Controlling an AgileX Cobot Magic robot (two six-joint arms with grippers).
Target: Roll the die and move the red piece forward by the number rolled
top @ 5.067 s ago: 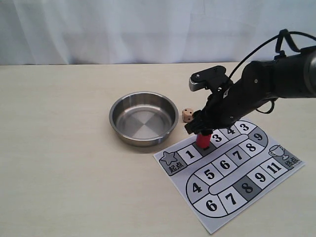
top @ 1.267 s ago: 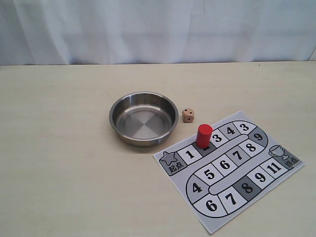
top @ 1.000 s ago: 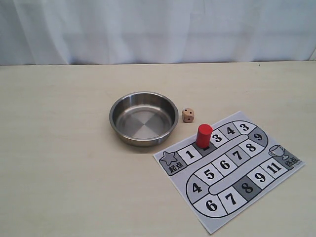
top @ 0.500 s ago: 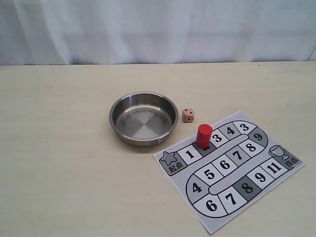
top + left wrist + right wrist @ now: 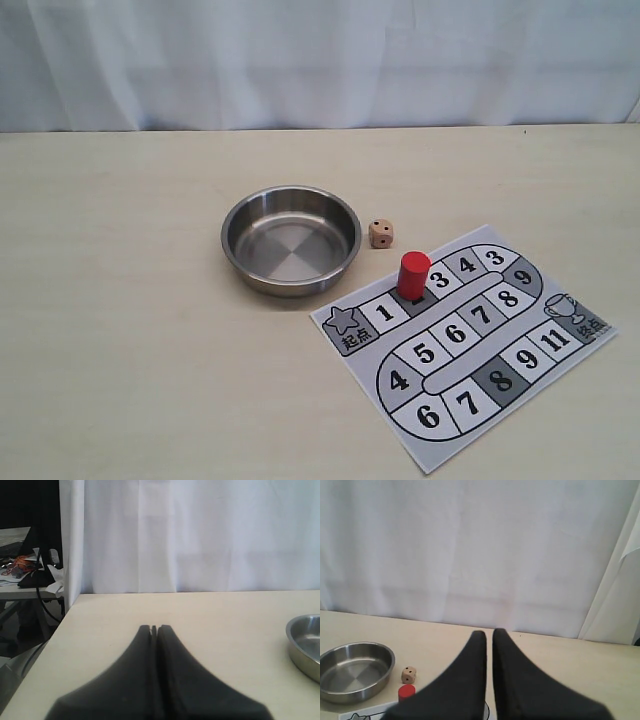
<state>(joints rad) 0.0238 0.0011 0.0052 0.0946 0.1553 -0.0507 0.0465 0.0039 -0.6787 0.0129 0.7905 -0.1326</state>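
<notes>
The red piece (image 5: 413, 273) stands upright on the grey square between 1 and 3 of the paper game board (image 5: 590, 345). The die (image 5: 380, 233) lies on the table between the board and the steel bowl, a two-pip face towards the exterior camera. Neither arm shows in the exterior view. In the right wrist view the die (image 5: 409, 674) and the red piece (image 5: 406, 692) sit far ahead of my right gripper (image 5: 489, 632), whose fingers are drawn together with only a thin slit and hold nothing. My left gripper (image 5: 154, 627) is shut and empty above bare table.
An empty steel bowl (image 5: 290, 280) stands left of the die; its rim also shows in the left wrist view as the bowl (image 5: 305, 645) and in the right wrist view as the bowl (image 5: 330, 692). A white curtain backs the table.
Five seconds ago my right gripper was down at the red piece on the board. It has since withdrawn out of the exterior view, leaving the piece standing. Nothing on the table moved in the last second.
</notes>
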